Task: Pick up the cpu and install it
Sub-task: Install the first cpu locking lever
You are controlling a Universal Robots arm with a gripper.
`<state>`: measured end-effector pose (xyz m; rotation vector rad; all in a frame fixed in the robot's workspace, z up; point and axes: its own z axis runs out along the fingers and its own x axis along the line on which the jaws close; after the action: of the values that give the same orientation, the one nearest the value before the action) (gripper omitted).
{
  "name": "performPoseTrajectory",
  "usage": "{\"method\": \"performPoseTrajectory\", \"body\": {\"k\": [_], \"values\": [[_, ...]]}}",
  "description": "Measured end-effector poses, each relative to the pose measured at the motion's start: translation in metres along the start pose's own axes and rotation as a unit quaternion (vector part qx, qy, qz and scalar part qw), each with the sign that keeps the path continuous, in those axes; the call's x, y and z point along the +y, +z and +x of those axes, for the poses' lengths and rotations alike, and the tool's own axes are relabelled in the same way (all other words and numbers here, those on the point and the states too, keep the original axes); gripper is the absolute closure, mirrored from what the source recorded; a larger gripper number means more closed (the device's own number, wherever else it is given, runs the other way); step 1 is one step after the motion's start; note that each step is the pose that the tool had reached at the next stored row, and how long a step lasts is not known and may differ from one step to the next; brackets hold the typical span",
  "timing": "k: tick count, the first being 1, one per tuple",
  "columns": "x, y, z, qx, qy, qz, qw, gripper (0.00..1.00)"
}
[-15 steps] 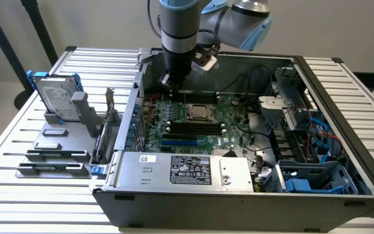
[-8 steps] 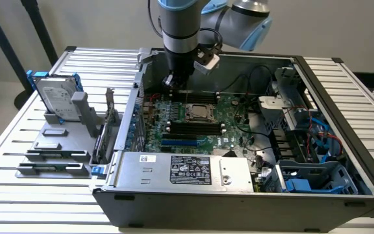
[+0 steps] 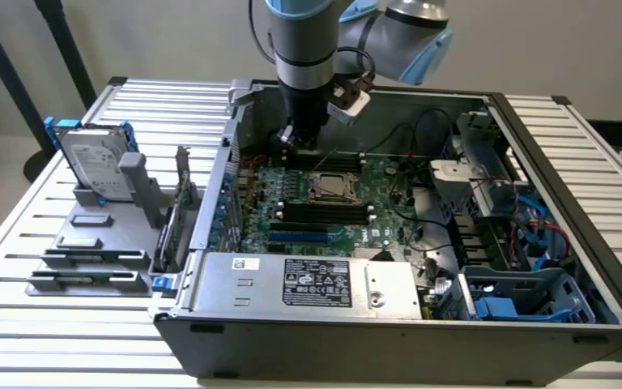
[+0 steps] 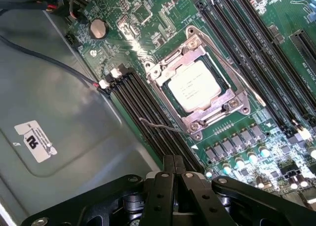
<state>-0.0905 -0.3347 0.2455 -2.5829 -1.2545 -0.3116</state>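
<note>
Pressed flat together, the two jaws of my gripper [image 4: 174, 161] hang low over the motherboard [image 4: 237, 132]. Just beyond my tips run black memory slots [image 4: 140, 105]. Past them the cpu [image 4: 196, 85] lies in its socket, silver face up, with a metal frame around it. The exterior view adds my surroundings: an open computer case [image 3: 398, 344] around me and a hard drive [image 3: 93, 166] standing well away, outside that case.
</note>
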Motion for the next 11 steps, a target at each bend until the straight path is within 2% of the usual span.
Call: {"method": "performPoseTrajectory", "body": {"k": [4, 11], "values": [[0.0019, 0.0035, 0.0, 0.0014, 0.01, -0.0032, 0.9999, 0.89], [0.0047, 0.0144, -0.002, 0.0016, 0.011, -0.0034, 0.9999, 0.89]]}}
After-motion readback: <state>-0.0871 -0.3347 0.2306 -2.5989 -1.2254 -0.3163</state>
